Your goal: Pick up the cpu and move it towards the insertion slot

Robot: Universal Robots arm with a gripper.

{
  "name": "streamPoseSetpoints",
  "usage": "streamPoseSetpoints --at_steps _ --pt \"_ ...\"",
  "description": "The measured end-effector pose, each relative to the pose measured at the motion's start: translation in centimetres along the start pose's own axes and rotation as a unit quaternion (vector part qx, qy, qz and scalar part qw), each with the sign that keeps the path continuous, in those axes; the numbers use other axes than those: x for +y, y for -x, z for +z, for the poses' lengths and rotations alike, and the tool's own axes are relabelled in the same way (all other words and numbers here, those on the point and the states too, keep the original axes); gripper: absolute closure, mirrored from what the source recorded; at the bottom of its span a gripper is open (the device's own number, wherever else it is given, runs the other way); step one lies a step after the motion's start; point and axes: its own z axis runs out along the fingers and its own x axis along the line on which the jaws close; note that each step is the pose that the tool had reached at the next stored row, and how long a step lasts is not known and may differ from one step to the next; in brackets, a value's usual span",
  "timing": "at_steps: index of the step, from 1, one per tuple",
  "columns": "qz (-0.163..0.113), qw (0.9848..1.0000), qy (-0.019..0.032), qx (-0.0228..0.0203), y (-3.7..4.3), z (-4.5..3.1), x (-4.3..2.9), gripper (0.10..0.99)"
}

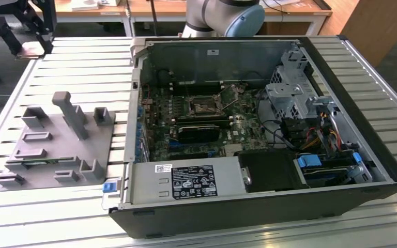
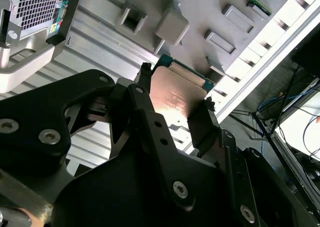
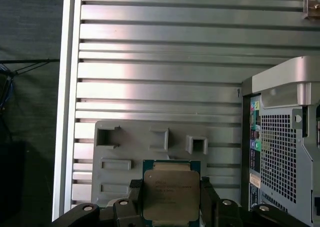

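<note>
The tool point(image 3: 171, 191) clamps the cpu point(image 3: 170, 199) by two opposite edges over the grey fixture point(image 3: 150, 147) on the table point(image 3: 150, 87); square-sided, it sits level, silvery top up.

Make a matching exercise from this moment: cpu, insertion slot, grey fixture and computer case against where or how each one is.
Things:
1. cpu
2. insertion slot
3. grey fixture
4. computer case

Places or states:
a. lies on the slatted table, at the exterior view's left of the computer case
b. sits on the motherboard
c. clamped between the jaws of the gripper
d. lying open, insides exposed

Pairs: 1-c, 2-b, 3-a, 4-d.
</note>
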Motion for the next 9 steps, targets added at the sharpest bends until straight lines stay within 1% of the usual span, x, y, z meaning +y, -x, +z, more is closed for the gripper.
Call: streamPoseSetpoints --at_steps 9 --pt "0.0 1.0 0.0 0.0 1.33 0.02 0.33 0.545"
